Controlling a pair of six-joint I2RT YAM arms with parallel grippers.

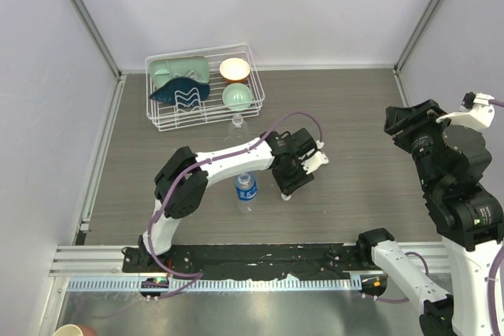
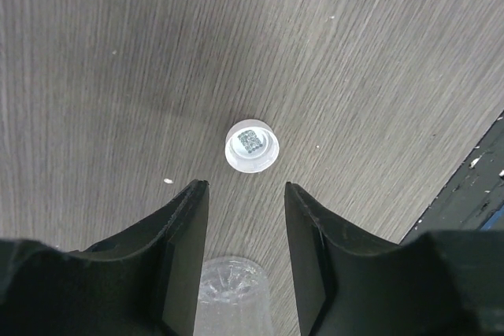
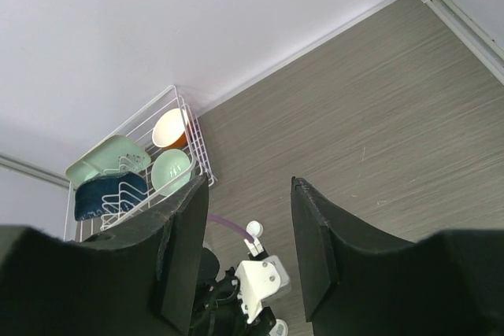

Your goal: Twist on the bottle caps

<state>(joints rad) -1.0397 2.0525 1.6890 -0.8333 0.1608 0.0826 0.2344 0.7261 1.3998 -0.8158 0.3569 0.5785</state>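
Cap, one of two visible, lies before the parted, empty left gripper; right gripper likewise; two bottles.

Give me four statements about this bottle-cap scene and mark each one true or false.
1. A white cap lies on the table just ahead of the left claw. True.
2. The left claw is clamped on that cap. False: its jaws stand apart with nothing between them, and the cap lies free.
3. The blue-label bottle sits inside the wire rack. False: it is on the table, beside the left arm.
4. The right claw is open and holds nothing. True.
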